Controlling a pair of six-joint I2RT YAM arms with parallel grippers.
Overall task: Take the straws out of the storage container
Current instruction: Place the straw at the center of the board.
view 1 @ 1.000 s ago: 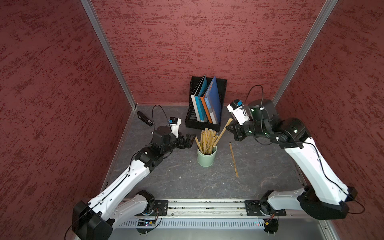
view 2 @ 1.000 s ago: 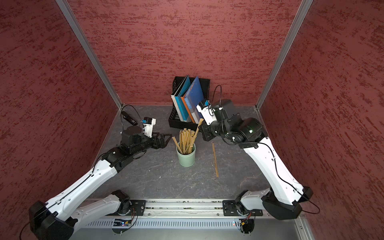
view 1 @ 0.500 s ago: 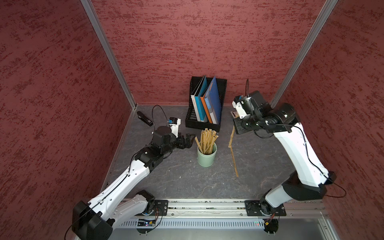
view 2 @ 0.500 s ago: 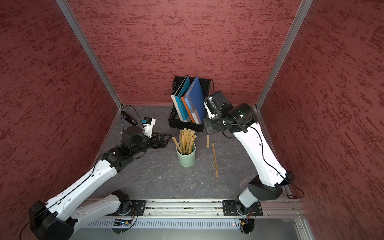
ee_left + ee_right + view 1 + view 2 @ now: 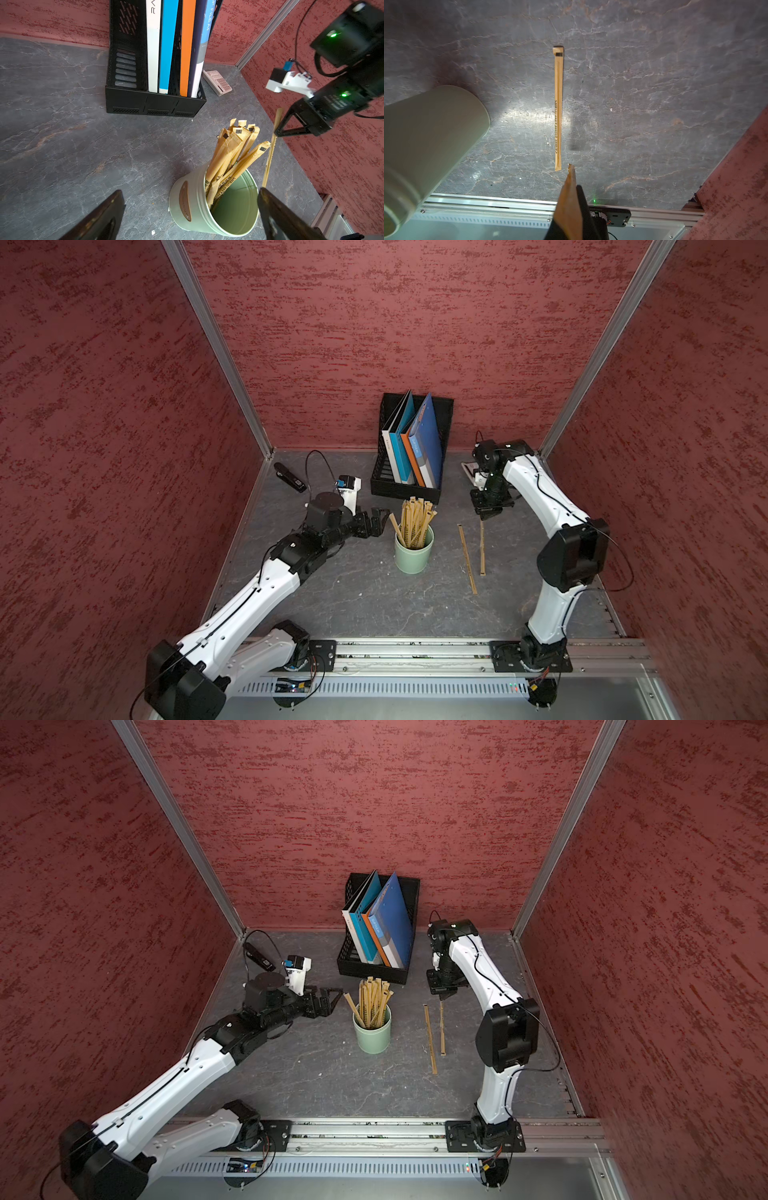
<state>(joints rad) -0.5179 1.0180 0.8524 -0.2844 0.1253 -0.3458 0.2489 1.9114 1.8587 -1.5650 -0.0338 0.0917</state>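
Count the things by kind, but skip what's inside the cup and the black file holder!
Straws taken out: 2
Mint-green cup: 1
Black file holder: 1
Black stapler: 1
Calculator: 1
Total: 6

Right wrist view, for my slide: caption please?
Right fingers pinch a tan paper-wrapped straw; another lies beside the mint cylindrical cup.
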